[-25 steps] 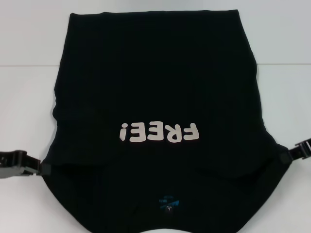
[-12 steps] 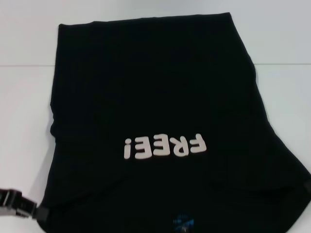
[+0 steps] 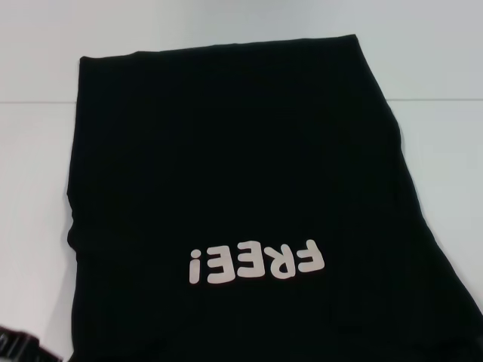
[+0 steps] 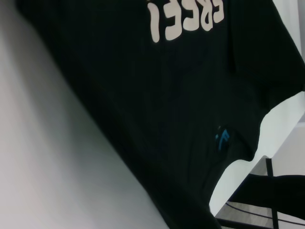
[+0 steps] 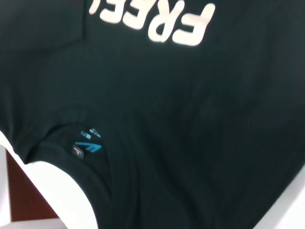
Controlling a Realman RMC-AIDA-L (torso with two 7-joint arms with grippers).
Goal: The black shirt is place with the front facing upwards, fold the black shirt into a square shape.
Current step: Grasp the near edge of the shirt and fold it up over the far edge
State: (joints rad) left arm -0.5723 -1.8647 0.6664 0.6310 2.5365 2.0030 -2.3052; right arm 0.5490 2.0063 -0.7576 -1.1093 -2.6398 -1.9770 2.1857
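The black shirt (image 3: 234, 166) lies front up on the white table (image 3: 34, 188) and fills most of the head view. Its white letters "FREE!" (image 3: 256, 262) read upside down near the bottom. The collar end runs out of the head view's bottom. The blue neck label shows in the left wrist view (image 4: 222, 139) and in the right wrist view (image 5: 88, 146). My left gripper (image 3: 21, 348) shows only as a black corner at the bottom left, at the shirt's shoulder edge, shut on the cloth. My right gripper is out of view.
Bare white table lies left (image 3: 34, 188), right (image 3: 445, 151) and beyond the shirt. In the wrist views the collar end lies short of the table's near edge (image 5: 57, 200), with brown floor (image 5: 24, 202) and a dark frame (image 4: 276, 195) below.
The shirt has slid toward me: the letters and collar moved down the head view. Both grippers moved down with it; the right one has left the frame, the left one is nearly gone.
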